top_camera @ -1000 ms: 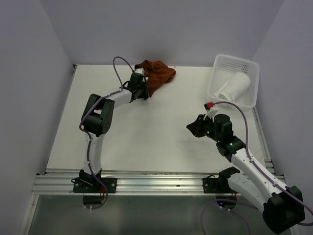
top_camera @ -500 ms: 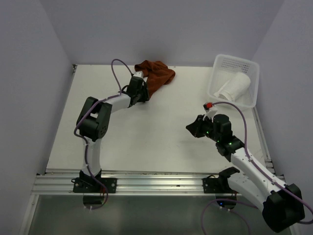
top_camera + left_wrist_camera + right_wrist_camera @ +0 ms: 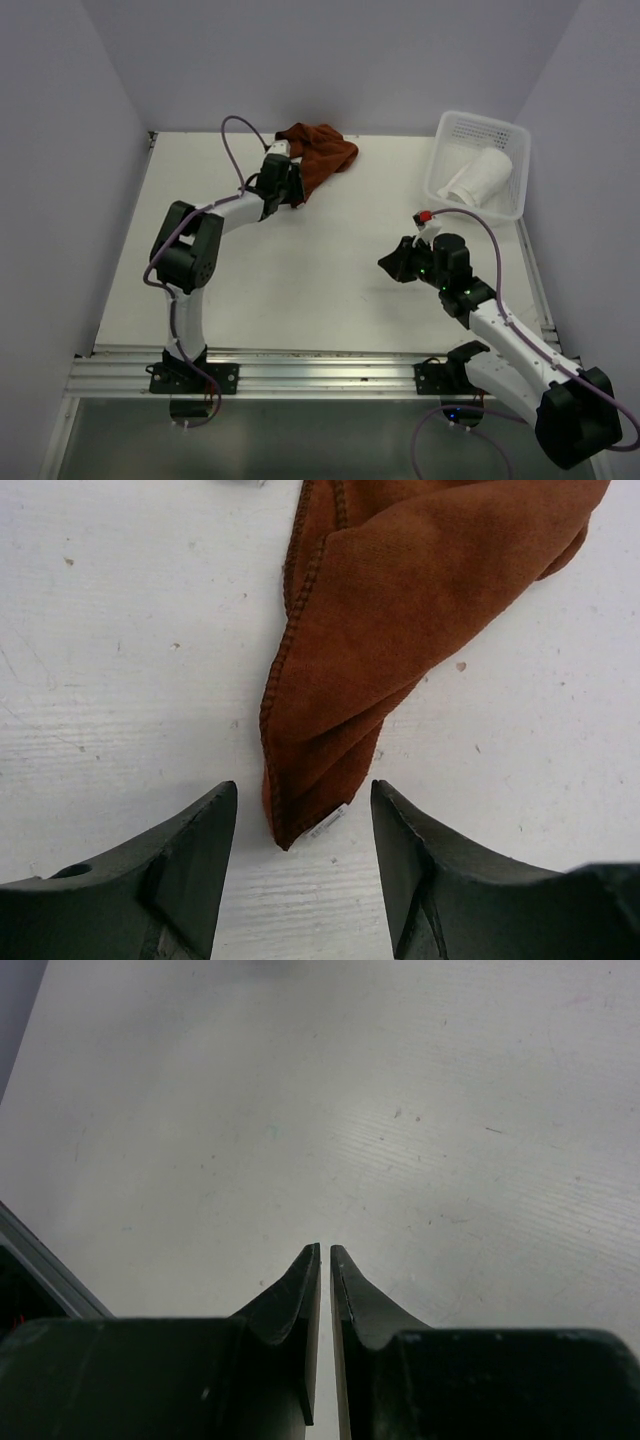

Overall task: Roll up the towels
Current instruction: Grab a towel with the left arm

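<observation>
So the white towel (image 3: pixel 478 177) was rolled up and sitting inside the white perforated basket (image 3: pixel 455 130). The rust-brown towel (image 3: pixel 320 155) was lying crumpled on the table (image 3: pixel 330 290), well off to the left of the basket and about as far back as it. The left gripper (image 3: pixel 300 800) was at that towel's near end, even farther left of the basket, with its jaws spread apart. The towel's tagged corner lay in the gap and neither finger was pinching it, so it was let go. The right gripper (image 3: pixel 325 1250) hung over bare table nearer than the basket and a bit left of it, jaws pressed almost together on nothing.
</observation>
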### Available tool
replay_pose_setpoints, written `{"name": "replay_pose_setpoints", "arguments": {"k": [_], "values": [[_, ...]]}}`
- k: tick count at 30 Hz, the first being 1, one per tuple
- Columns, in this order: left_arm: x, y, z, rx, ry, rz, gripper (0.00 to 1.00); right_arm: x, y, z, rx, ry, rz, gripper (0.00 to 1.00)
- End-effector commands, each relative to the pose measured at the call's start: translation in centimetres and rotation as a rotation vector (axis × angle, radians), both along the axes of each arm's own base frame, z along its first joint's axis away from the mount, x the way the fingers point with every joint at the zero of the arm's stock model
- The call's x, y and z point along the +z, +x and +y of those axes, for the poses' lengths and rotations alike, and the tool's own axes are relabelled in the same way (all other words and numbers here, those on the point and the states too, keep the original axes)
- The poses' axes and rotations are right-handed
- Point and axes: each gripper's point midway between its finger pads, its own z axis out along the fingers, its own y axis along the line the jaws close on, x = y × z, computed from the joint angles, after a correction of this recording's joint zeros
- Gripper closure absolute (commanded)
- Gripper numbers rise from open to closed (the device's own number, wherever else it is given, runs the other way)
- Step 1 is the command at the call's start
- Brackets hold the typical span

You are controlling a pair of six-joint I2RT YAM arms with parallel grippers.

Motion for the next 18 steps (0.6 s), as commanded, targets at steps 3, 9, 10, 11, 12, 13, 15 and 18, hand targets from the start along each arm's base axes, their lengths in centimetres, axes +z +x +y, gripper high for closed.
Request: {"name": "replay_pose_setpoints", "arguments": {"k": [3, 9, 10, 11, 12, 13, 15, 18], "values": [[-0.3, 1.0, 0.3, 0.032, 0.019, -0.017, 0.47, 0.9, 0.3, 0.7, 0.027, 0.033, -0.031, 0.87], [-1.4, 1.1, 0.1, 0.025, 0.021, 0.010, 0.57, 0.7, 0.3, 0.8, 0.025, 0.033, -0.025, 0.87], [-1.8, 0.9, 0.2, 0.024, 0.025, 0.017, 0.57, 0.7, 0.4, 0.8, 0.025, 0.033, -0.025, 0.87], [-2.1, 0.8, 0.3, 0.027, 0.028, 0.027, 0.57, 0.7, 0.4, 0.8, 0.025, 0.034, -0.027, 0.87], [-2.3, 0.6, 0.3, 0.028, 0.031, 0.032, 0.57, 0.6, 0.4, 0.8, 0.025, 0.033, -0.024, 0.87], [-2.9, 0.2, 0.6, 0.031, 0.037, 0.044, 0.58, 0.6, 0.3, 0.8, 0.025, 0.034, -0.024, 0.87], [-3.3, -0.1, 0.6, 0.029, 0.036, 0.053, 0.68, 0.5, 0.4, 0.8, 0.025, 0.033, -0.021, 0.87], [-3.8, -0.5, 0.5, 0.023, 0.024, 0.062, 0.92, 0.4, 0.4, 0.8, 0.025, 0.032, -0.017, 0.87]]}}
